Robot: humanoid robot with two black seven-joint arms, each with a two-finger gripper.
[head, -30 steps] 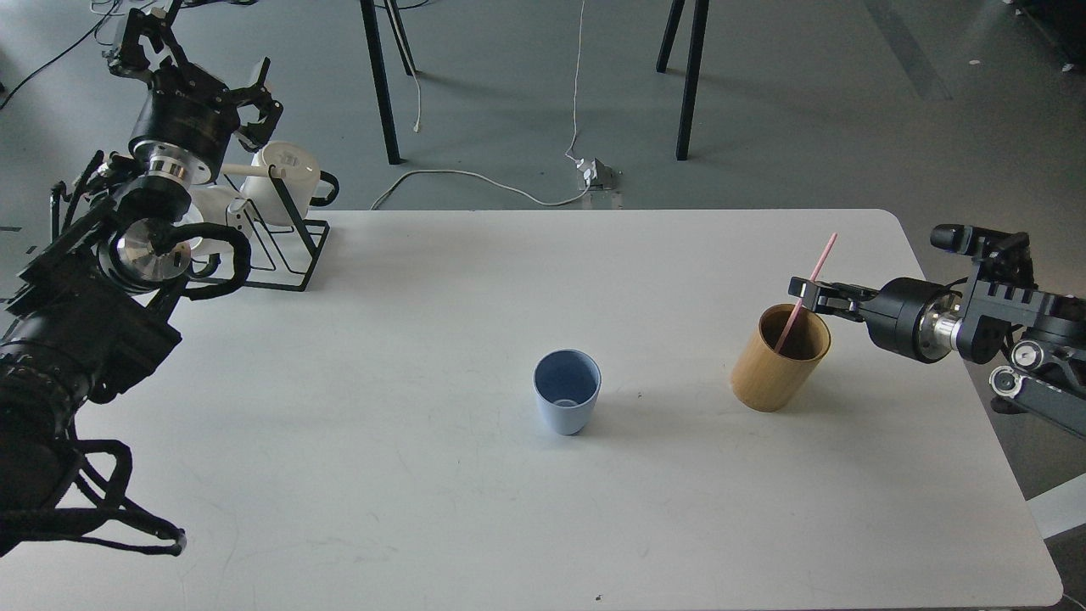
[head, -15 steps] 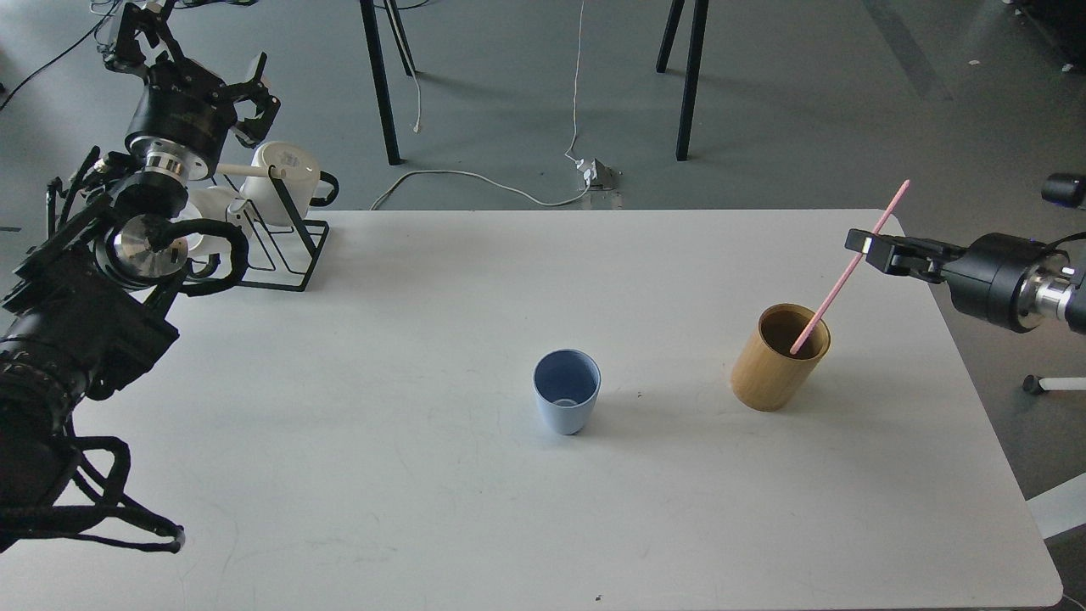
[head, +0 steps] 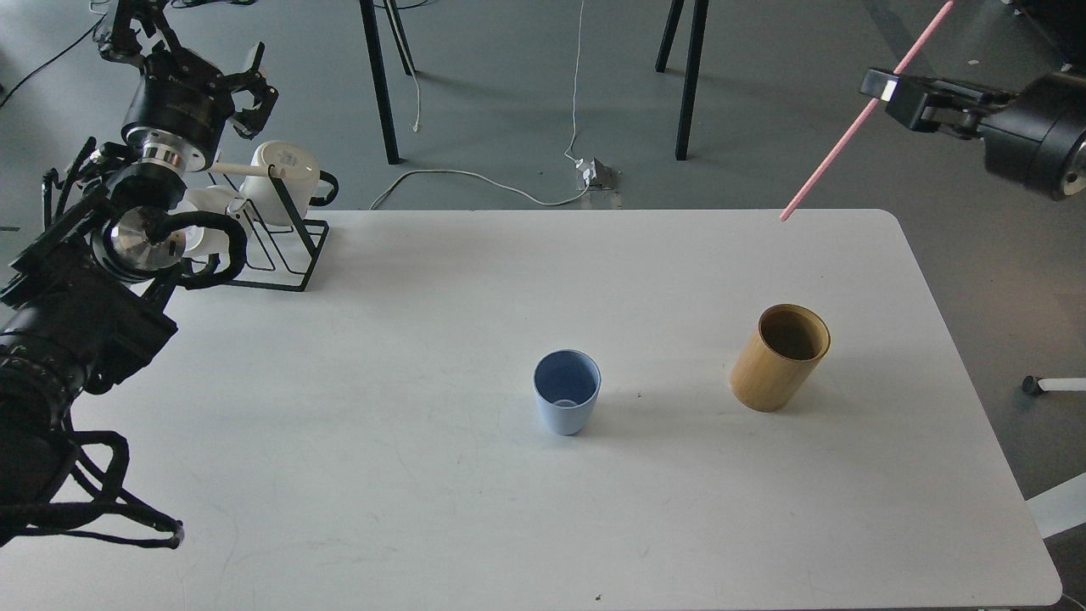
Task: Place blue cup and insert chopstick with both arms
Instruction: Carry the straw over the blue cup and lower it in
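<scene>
The light-blue cup (head: 567, 391) stands upright and empty in the middle of the white table (head: 424, 509). My right gripper (head: 882, 86) is at the upper right, high above the table's far right corner, shut on the pale-pink chopstick (head: 836, 159). The stick hangs slanted down to the left, its lower tip over the table's far edge. The tan bamboo holder (head: 780, 357) stands empty to the right of the cup. My left gripper (head: 246, 81) is raised at the far left above the mug rack, open and empty.
A black wire rack (head: 280, 242) with white mugs (head: 284, 174) and a cream rod stands at the table's far left corner. Black table legs and cables are on the floor beyond the table.
My right gripper has lifted the pink chopstick up and out of the bamboo holder, rising to the upper right. The left arm has drifted slightly up. The cup has not moved.
</scene>
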